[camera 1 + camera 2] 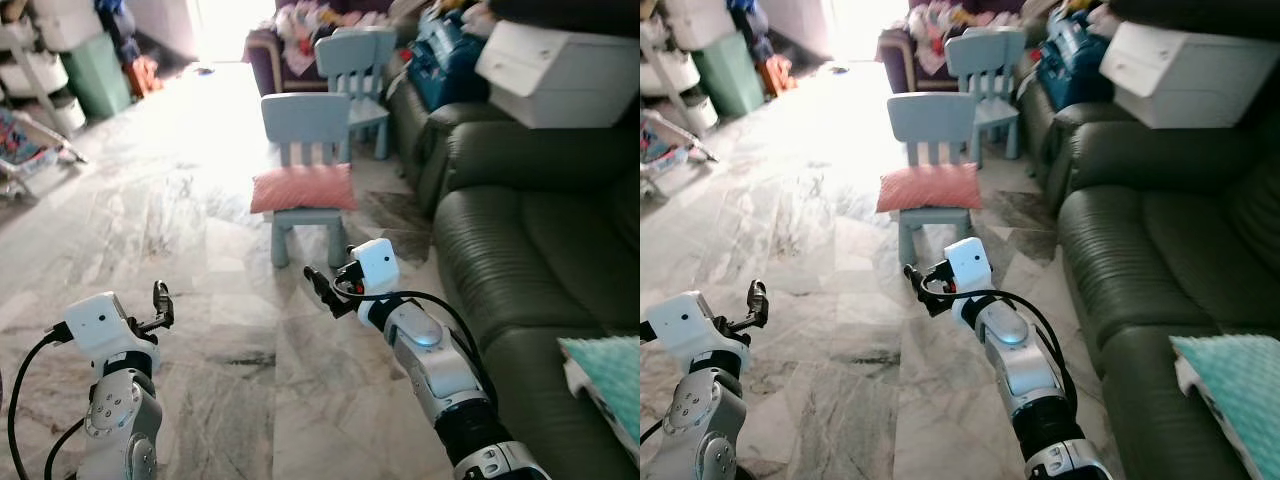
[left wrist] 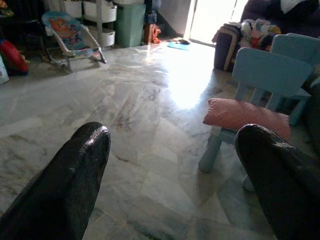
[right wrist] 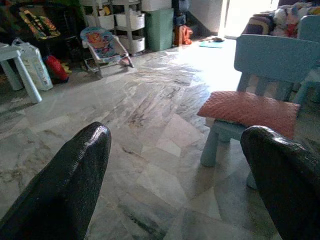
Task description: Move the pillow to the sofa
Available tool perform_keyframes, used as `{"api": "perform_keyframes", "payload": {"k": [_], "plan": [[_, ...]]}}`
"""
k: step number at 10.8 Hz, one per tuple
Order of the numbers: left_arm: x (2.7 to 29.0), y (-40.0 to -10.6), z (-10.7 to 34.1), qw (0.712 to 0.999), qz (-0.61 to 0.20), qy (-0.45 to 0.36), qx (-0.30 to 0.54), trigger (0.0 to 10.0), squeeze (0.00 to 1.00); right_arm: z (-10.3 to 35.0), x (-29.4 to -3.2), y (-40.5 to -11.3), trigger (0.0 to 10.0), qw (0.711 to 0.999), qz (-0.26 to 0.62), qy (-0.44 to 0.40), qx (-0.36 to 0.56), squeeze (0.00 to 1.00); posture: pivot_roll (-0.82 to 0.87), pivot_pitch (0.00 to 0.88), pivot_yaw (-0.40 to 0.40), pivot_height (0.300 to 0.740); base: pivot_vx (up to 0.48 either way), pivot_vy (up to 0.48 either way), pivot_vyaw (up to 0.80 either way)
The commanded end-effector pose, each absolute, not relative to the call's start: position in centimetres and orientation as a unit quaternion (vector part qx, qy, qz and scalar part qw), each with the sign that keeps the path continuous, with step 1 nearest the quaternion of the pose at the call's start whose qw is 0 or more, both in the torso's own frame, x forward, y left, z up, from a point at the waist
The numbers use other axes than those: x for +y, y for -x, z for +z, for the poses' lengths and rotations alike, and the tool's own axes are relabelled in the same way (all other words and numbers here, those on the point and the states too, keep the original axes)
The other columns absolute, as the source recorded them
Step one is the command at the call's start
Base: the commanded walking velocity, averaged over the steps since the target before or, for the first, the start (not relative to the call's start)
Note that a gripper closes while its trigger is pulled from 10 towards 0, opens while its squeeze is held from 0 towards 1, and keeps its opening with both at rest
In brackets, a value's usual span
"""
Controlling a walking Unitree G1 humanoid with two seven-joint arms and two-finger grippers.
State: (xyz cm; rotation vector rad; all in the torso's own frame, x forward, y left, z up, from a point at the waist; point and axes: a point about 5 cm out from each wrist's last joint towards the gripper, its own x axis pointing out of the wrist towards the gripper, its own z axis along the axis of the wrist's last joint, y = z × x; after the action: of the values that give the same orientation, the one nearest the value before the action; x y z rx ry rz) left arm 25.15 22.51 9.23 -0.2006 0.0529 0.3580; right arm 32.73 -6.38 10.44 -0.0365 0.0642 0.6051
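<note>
The two head views look forward and down from above over a marble floor [image 1: 200,300], with both arms low in the foreground and a dark sofa [image 1: 530,250] along the right. Each wrist view looks out low between its own two black fingers, spread apart, toward a small blue chair [image 3: 270,60] carrying a pink pillow [image 3: 250,110]. All four views share that chair.

Strong daylight pours in from a doorway at the far end of the room, blowing out the pale marble floor [image 1: 215,120] there to white glare. The head views are bright and fairly sharp, slightly washed at the top. Both wrist views are dimmer, their black fingers [image 2: 65,185] close and soft-focused, and the dark green leather sofa [image 1: 530,240] sits in shade.
</note>
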Motion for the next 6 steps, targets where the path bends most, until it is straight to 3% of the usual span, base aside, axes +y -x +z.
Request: {"api": "perform_keyframes", "payload": {"k": [1, 2, 3, 6], "plan": [[22.7, -25.1, 9.4, 0.979, 0.179, 0.097, 0.025, 10.0, 0.0, 11.2, -6.0, -32.8, 10.0, 0.952, 0.303, 0.021, 0.016, 0.0, -0.17, 0.0, 0.051, 0.74, 0.311, 0.0, 0.0], [22.6, -25.1, 9.2, 0.979, 0.179, 0.095, 0.03, 10.0, 0.0, 11.6, -6.4, -33.1, 10.0, 0.959, 0.284, 0.023, 0.0, 0.0, -0.17, 0.0, 0.049, 0.74, 0.304, 0.0, 0.0], [22.2, -24.5, 8.2, 0.98, 0.167, 0.091, 0.058, 10.0, 0.0, 11.8, -9.0, -34.1, 10.0, 0.977, 0.207, 0.038, -0.011, 0.0, -0.16, 0.0, 0.049, 0.74, 0.0, 0.0, 0.0], [20.8, -23.5, 7.8, 0.991, 0.088, 0.059, 0.076, 10.0, 0.0, 11.7, -14.6, -35.0, 10.0, 0.996, 0.065, 0.065, -0.009, 0.0, -0.15, 0.0, 0.064, 0.74, 0.0, 0.0, 0.0]]}}
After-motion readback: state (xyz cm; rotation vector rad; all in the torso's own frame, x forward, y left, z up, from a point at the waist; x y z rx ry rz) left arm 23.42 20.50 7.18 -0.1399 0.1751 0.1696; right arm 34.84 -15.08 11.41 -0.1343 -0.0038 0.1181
